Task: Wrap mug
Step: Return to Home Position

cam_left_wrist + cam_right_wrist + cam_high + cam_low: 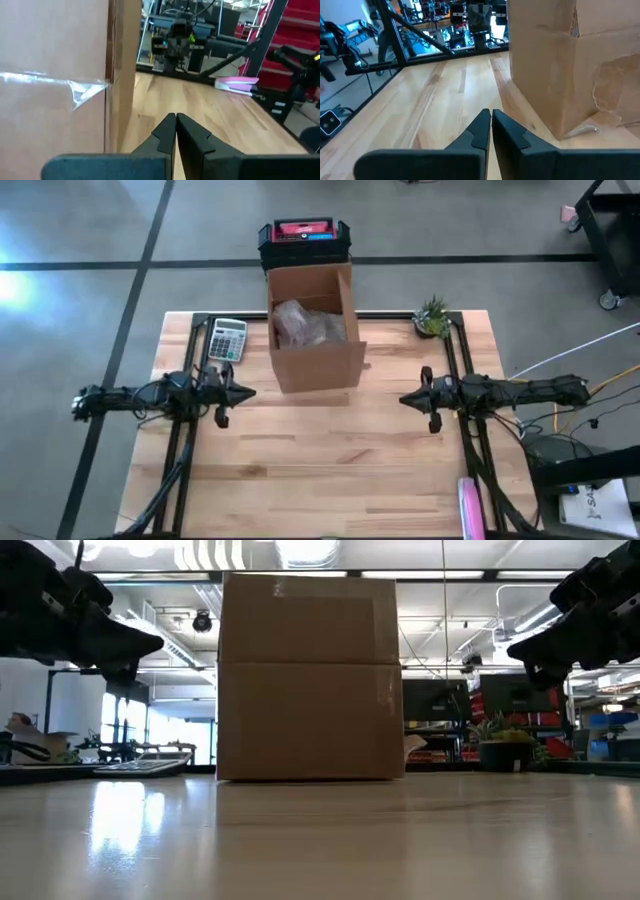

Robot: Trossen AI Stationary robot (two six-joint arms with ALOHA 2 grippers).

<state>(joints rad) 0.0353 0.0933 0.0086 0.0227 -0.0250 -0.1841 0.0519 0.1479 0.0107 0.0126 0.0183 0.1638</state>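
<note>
Table (320, 450): box (316, 366), calculator (227, 339), plant (433, 317)

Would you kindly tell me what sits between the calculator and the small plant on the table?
The open cardboard box, holding a bubble-wrapped bundle, stands between them; the high view shows it.

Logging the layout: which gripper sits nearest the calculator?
The left gripper, shut, close beside the calculator; the right gripper sits on the cardboard box's other side, near the potted plant.
</note>
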